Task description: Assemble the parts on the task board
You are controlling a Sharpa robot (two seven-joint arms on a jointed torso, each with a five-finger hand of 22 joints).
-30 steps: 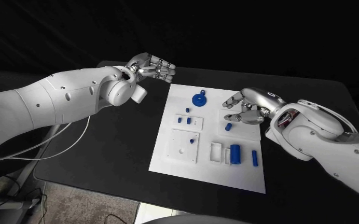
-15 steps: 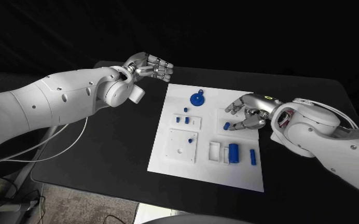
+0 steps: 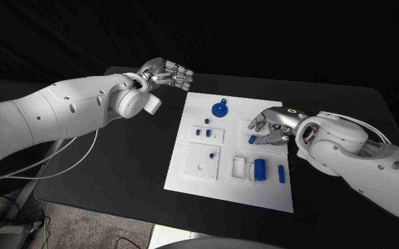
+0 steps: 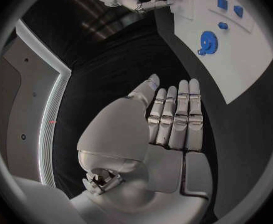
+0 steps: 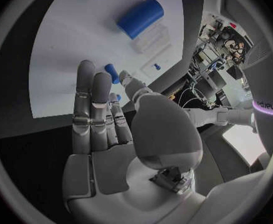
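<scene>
The white task board (image 3: 229, 188) lies mid-table. A blue gear (image 3: 219, 109) sits at its far end, and a blue cylinder (image 3: 261, 169) with a slim blue peg (image 3: 281, 173) beside it lies near its front right. My right hand (image 3: 270, 127) hovers over the board's right side, fingers bent down next to a small blue piece (image 3: 252, 139). In the right wrist view that hand (image 5: 105, 129) holds nothing, and the small blue piece (image 5: 111, 73) lies between fingertips and thumb. My left hand (image 3: 166, 75) hangs empty beyond the board's far left corner, fingers straight (image 4: 174, 129).
Two small blue pieces (image 3: 203, 133) stand in a white block on the board's left. A short peg (image 3: 213, 155) sits on a square white plate (image 3: 202, 165). Black table (image 3: 124, 162) surrounds the board. White cables trail off the table's left edge.
My right hand has moved in over the board's right side and lowered its fingers to the small blue piece. The left hand has stayed where it was.
</scene>
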